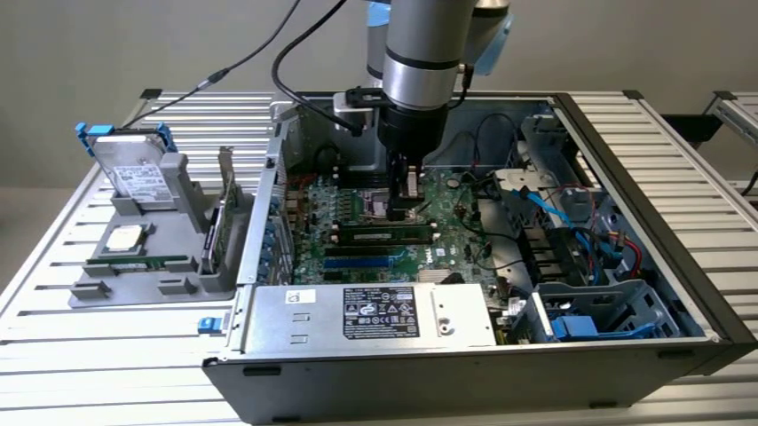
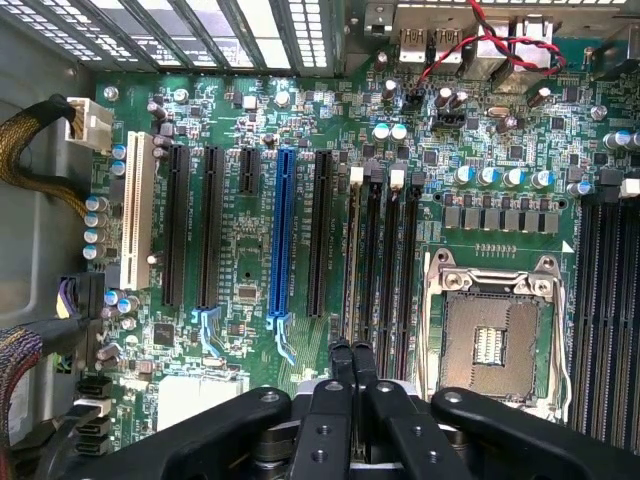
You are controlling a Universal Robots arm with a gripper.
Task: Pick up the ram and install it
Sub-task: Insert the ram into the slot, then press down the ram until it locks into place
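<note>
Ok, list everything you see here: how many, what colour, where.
table: one, silver slats, under everything
computer case: one, black, on the table
motherboard: one, green, inside the case
ram: two, green with black chips, one in a motherboard slot near the gripper, one in the holder
processor socket: one, silver, empty, on the motherboard
power supply: one, silver, case's near edge
holder: one, grey, exterior view's left
hard drive: one, silver, upright in the holder
processor chip: one, silver, flat in the holder
expansion card: one, green, upright in the holder
arm: one, grey, above the case
gripper: one, black, shut, over the motherboard
</note>
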